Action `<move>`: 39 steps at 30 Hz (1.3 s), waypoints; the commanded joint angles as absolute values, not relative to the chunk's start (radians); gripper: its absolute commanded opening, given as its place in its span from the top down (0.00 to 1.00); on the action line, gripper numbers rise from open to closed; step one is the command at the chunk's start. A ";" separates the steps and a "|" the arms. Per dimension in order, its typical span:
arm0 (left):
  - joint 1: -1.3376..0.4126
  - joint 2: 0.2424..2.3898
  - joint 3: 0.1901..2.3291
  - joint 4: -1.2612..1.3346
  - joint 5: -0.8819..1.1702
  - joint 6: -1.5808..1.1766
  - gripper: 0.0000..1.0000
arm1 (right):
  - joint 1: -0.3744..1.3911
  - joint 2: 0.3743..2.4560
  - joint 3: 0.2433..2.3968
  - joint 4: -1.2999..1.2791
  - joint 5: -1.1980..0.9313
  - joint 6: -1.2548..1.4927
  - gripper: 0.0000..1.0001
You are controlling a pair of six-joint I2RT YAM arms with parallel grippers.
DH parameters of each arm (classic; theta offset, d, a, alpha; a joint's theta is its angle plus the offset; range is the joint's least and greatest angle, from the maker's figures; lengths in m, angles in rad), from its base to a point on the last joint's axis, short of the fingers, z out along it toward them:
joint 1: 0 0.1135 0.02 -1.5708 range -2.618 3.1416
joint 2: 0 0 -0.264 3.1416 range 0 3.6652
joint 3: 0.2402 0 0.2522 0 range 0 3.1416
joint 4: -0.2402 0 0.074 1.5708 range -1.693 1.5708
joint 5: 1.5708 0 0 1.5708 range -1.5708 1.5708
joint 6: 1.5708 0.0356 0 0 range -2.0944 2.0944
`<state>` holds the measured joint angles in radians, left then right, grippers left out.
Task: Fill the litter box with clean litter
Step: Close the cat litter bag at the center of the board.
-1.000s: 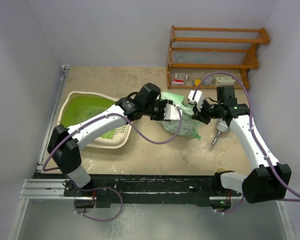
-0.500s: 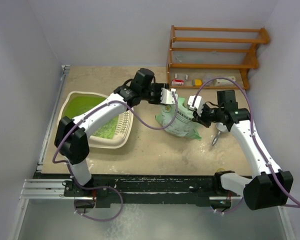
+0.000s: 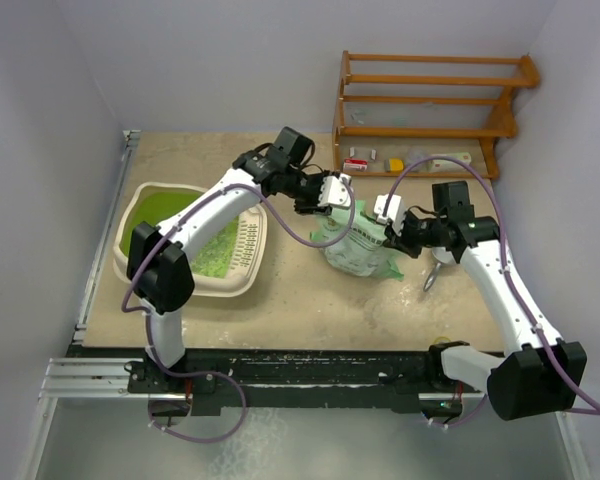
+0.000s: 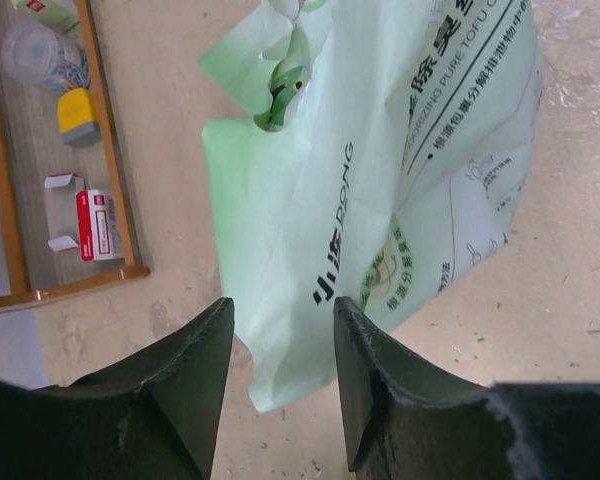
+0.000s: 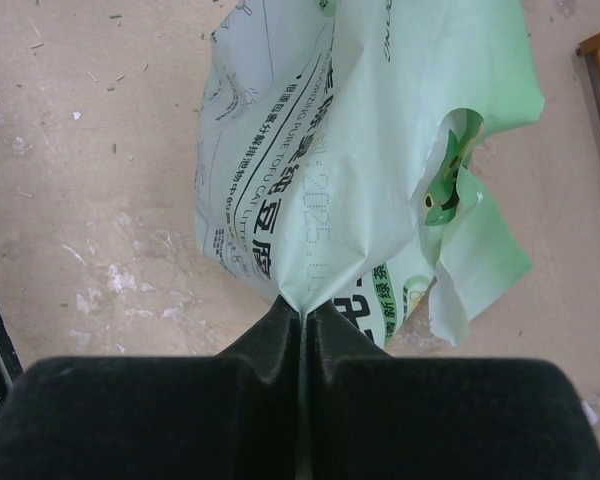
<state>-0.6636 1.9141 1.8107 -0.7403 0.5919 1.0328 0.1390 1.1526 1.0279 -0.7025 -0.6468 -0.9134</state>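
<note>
1. Since a second ago, the left gripper [image 3: 336, 190] has been turned slightly and shifted a little at the light green bag's top edge, towards the wooden shelf [image 3: 430, 100]. The right arm has hardly been shifted.
2. In the left wrist view its jaws are seen parted, with the bag's free edge lying between the two fingers [image 4: 205, 370]. Nothing is pinched yet.
3. The right gripper [image 5: 300, 310] is clamped on a fold of the bag's film, the fingers pressed together with only plastic between them.
4. The bag is slumped on the table between the two grippers, a ragged hole showing near its top.
5. The litter box [image 3: 220, 290] lies well apart to the left. Only a thin patch of clean litter [image 3: 215, 262] is seen beside its grille [image 3: 248, 238], so most of the filling is judged still to be done.
6. The left jaws should be pushed deeper over the film before being closed, so that a doubled layer is caught rather than a single thin lip.
7. Once both sides are held, the bag should be lifted evenly with the hole kept uppermost until the tray is reached, since slack film under heavy granules may be expected to slip.
</note>
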 commanded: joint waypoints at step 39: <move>-0.714 1.981 1.726 -0.696 0.304 1.226 0.97 | 0.133 1.144 1.063 -0.738 -0.681 -0.978 1.00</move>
<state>-0.7364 2.0190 1.7752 -0.7334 0.5941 1.1736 0.1394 1.1648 1.0355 -0.7055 -0.6472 -0.9325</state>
